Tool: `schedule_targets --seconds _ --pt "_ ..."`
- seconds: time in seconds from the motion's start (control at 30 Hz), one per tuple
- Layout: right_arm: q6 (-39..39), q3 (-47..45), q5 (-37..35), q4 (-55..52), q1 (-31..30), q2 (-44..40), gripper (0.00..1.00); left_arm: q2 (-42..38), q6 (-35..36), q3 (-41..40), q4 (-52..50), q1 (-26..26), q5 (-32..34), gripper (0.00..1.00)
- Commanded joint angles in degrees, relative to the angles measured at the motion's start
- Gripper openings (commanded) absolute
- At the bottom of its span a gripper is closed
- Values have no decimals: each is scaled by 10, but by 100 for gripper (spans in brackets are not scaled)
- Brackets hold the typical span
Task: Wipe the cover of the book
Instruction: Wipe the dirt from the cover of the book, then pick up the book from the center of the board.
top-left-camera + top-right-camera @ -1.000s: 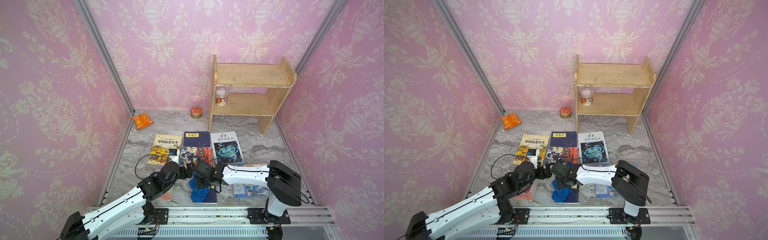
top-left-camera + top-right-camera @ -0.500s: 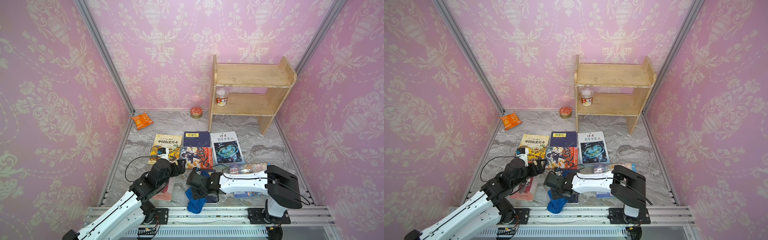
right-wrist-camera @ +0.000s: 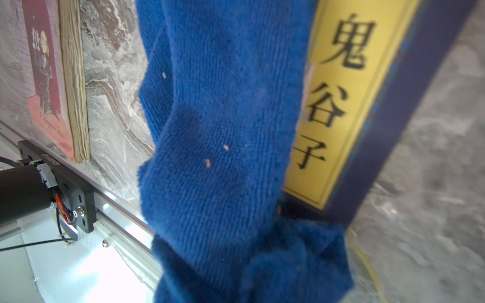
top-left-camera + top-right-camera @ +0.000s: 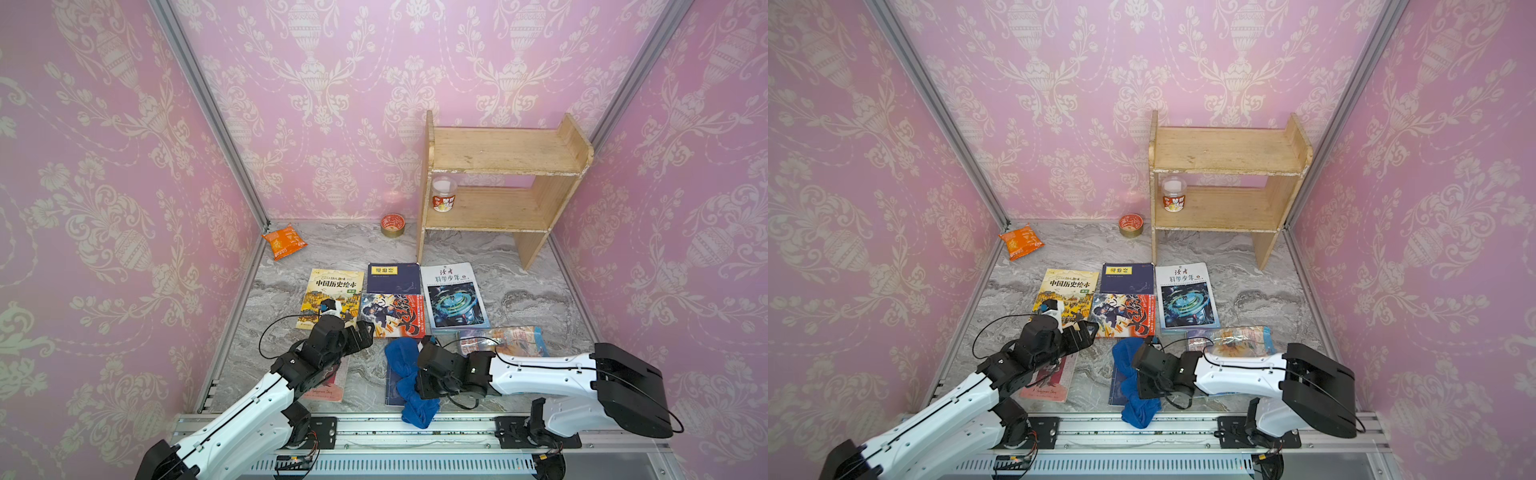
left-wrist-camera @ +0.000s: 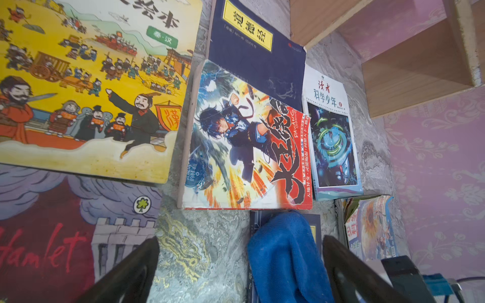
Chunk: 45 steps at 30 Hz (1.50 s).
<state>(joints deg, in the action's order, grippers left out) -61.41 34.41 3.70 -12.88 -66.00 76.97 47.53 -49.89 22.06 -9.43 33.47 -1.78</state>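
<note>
1. The dark-blue book with a yellow title label [image 3: 341,110] lies flat on the grey marble-patterned tabletop [image 4: 365,374]. It sits just on the rail side of the colourful comic-cover paperback [image 4: 392,314], and cloth and arm hide most of its cover.
2. The right gripper [image 4: 420,379] is pinched tight on a bunched blue terry cloth [image 4: 404,384]. One end of the cloth reaches toward the comic paperback; the other trails off the book onto the metal rail [image 4: 374,432].
3. The left gripper [image 5: 238,272] hangs near the comic paperback's corner with its fingers spread wide, empty and touching nothing.
4. This looks like mid-wipe. Keep the wad low and flat so that fabric, not fingertips, rubs the cover.
5. Sweep the book's full length in overlapping passes, and include the yellow label that is still bare.
6. The book is thin and nothing pins it, so it will probably slide. Press lightly, or let the left fingers hold down the corner nearest the comic paperback.
7. The trailing end could snag on the rail, so end strokes short of it.
</note>
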Motion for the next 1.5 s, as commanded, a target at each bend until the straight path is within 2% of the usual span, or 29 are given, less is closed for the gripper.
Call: schedule_targets --seconds 0.0,0.13,0.23,0.47,0.57,0.67,0.8,0.87,1.13,1.47 --pt "-23 -56 2 -67 20 -43 0 37 -20 -2 56 -3 -57 99" --pt "8 -43 -5 -114 49 -67 0 94 -36 -5 97 4 -99 99" --pt "32 4 0 -130 65 -55 0 121 -43 -5 115 21 -111 99" --pt "74 117 58 -120 104 62 0 161 -76 -26 152 63 -131 99" --pt "71 122 81 -93 138 107 0 165 -85 -38 151 71 -136 99" --pt "57 106 75 -73 188 123 0 167 -100 -50 159 76 -142 99" --pt "31 49 84 -10 265 97 0 183 -117 -54 175 91 -152 100" --pt "35 41 78 -16 279 77 0 195 -128 -54 184 99 -158 99" --pt "64 26 63 -94 263 25 0 214 -147 -40 218 115 -175 99" --pt "3 -24 68 -18 215 75 0 235 -165 18 340 115 -217 87"
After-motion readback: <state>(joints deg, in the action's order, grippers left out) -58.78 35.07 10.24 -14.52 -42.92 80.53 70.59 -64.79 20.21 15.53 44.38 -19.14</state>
